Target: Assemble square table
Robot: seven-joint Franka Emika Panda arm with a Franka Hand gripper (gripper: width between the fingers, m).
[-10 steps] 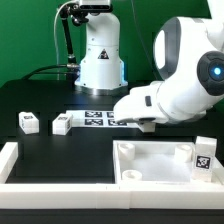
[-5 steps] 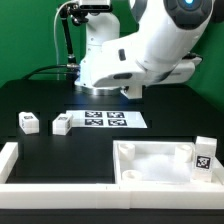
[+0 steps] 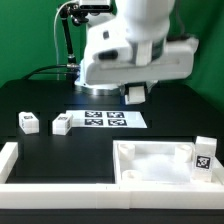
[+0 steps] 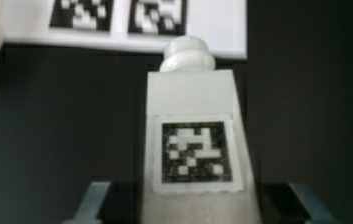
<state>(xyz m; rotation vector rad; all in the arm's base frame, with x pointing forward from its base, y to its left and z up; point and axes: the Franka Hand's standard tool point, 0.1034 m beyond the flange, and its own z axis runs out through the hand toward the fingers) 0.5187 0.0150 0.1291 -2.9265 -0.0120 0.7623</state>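
Note:
My gripper (image 4: 194, 202) is shut on a white table leg (image 4: 194, 110); its fingers (image 4: 98, 200) press both sides, and the leg's tag faces the wrist camera. In the exterior view the gripper (image 3: 137, 88) hangs high above the marker board, with the leg (image 3: 137, 97) poking out below it. The square table top (image 3: 135, 172) lies at the front right, rim up. One tagged leg (image 3: 203, 155) stands at its right side. Two more legs (image 3: 28, 122) (image 3: 62, 125) lie loose on the black table at the exterior view's left.
The marker board (image 3: 105, 119) lies flat mid-table, also seen past the leg's tip as marker board (image 4: 120, 20). A low white border wall (image 3: 60, 191) runs along the front and left. The robot's base (image 3: 100, 60) stands behind.
The arm has risen from low beside the marker board and swung toward the exterior view's left, carrying the leg up with it. The loose legs and the top have not moved.

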